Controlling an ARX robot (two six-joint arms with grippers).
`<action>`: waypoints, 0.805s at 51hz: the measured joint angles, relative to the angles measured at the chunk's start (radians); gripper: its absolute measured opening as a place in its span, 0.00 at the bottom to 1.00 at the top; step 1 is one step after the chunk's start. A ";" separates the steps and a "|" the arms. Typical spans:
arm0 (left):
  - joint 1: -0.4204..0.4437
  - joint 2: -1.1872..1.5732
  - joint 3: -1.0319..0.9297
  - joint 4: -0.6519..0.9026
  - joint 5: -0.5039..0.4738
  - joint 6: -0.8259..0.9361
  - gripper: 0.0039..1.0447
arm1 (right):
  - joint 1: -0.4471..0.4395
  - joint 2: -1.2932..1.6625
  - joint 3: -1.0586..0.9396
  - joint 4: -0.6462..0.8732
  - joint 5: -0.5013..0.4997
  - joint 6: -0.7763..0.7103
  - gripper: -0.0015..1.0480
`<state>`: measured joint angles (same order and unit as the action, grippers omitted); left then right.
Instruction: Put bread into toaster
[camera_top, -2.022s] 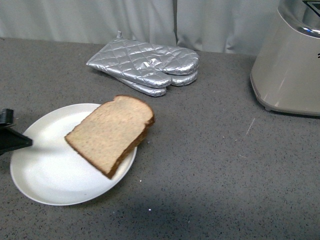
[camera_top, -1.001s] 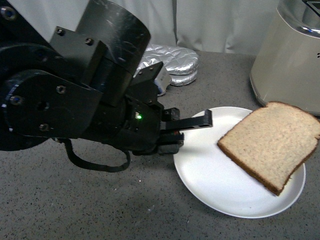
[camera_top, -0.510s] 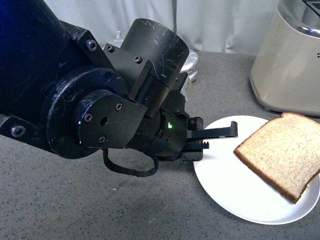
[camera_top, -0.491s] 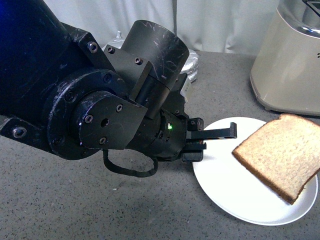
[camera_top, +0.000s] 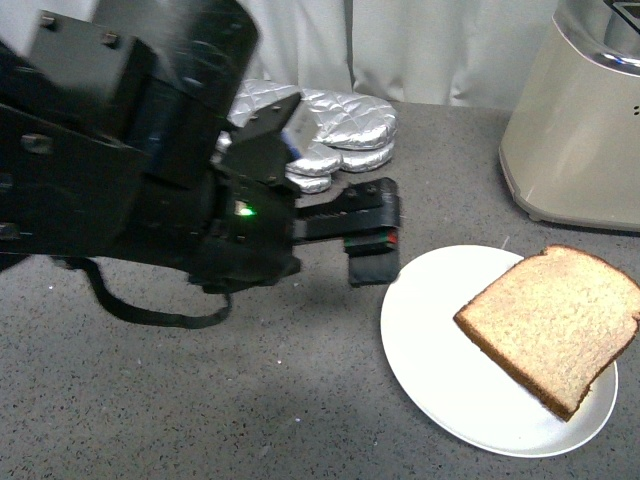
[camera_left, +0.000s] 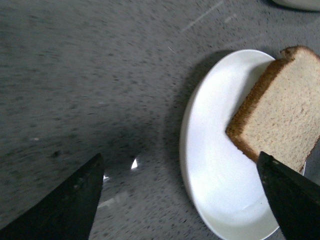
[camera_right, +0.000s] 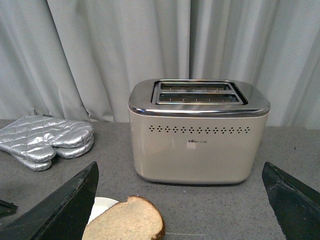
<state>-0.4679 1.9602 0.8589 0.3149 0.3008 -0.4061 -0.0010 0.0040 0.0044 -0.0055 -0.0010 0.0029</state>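
On the toaster, tiny unreadable logo

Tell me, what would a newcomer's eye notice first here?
The big black left arm fills the front view's left half, its open gripper just short of the white plate. A wholewheat bread slice lies on the plate's right part, and the beige toaster stands behind it.

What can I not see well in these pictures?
- Front view: the boxy beige metallic toaster is cut off by the top and right edges.
- Front view: the black left arm hides part of the silver quilted oven mitts.
- Right wrist view: the bottom edge cuts the brown bread slice.
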 joint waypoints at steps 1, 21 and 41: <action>0.016 -0.014 -0.016 0.000 0.000 0.007 0.95 | 0.000 0.000 0.000 0.000 0.000 0.000 0.91; 0.528 -0.462 -0.418 -0.008 0.028 0.127 0.90 | 0.000 0.000 0.000 0.000 0.000 0.000 0.91; 0.697 -1.659 -0.841 -0.095 -0.098 0.389 0.16 | 0.000 0.000 0.000 0.002 0.000 0.000 0.91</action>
<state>0.2291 0.3008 0.0177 0.2203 0.2028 -0.0170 -0.0010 0.0044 0.0044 -0.0036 -0.0006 0.0029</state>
